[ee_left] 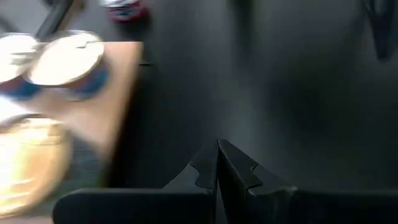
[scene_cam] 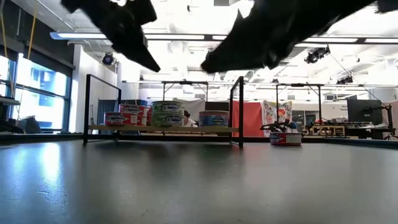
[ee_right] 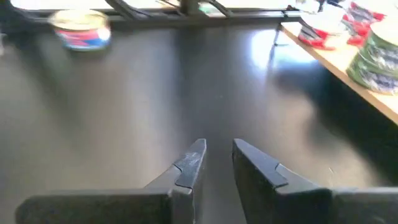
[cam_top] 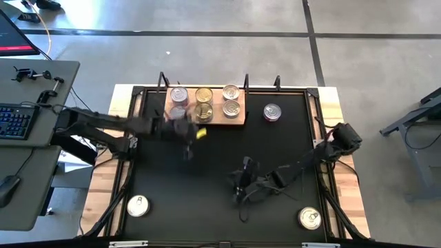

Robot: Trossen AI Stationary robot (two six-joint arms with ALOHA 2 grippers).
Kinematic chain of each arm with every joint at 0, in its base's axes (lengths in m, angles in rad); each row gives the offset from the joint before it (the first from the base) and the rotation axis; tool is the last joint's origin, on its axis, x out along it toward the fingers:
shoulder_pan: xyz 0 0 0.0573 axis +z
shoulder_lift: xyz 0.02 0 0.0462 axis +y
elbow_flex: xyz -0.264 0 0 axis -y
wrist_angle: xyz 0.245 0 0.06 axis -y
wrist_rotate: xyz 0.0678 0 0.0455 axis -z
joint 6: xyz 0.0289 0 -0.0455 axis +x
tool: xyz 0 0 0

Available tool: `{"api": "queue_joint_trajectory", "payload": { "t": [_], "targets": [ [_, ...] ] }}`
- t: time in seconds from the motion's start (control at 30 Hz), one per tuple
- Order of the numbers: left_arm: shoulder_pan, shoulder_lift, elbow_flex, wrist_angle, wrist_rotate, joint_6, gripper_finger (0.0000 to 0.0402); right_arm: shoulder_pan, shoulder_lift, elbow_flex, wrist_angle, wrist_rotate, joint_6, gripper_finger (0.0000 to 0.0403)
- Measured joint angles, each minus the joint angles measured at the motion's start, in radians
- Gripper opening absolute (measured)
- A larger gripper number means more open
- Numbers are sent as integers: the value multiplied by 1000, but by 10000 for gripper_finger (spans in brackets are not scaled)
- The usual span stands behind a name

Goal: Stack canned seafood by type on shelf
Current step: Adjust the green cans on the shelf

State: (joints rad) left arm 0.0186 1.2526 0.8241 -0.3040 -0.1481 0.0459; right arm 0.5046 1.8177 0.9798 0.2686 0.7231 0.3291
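Three flat round silver-lidded tins (cam_top: 272, 112) lie loose on the black mat (cam_top: 207, 172), others on the light wooden shelf (cam_top: 238, 120). Left gripper (cam_top: 186, 134) clenched empty; right gripper (ee_right: 216, 158) slightly parted, empty: descend squarely over one tin.

No text, brand or number can be read anywhere: the labels on the canned seafood (scene_cam: 166, 114) on the shelf (scene_cam: 161, 129) show only blurred red, blue and green bands, with no legible lettering.
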Motion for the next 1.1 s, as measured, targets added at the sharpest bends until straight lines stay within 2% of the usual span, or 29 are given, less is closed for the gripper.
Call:
{"api": "queue_joint_trajectory", "payload": {
  "t": [0.1,0.17,0.33,0.53,0.7,0.93,1.1],
  "targets": [
    [-93,23,-132,204,-63,-63,0,21,-19,0,15,2,-43,70],
    [-125,53,-212,354,-148,-95,0,24,-21,0,29,12,-65,70],
    [-81,139,-316,589,-347,-114,0,4,-21,0,37,9,-34,70],
    [67,237,-322,668,-329,-42,0,-22,-21,0,35,9,-15,70],
    [146,285,-322,718,-324,10,0,-34,-20,0,36,8,43,70],
    [183,284,-322,728,-321,44,0,-34,-19,0,33,4,56,70],
    [160,245,-321,696,-325,28,0,-24,-22,0,32,23,55,70]
  ]
}}
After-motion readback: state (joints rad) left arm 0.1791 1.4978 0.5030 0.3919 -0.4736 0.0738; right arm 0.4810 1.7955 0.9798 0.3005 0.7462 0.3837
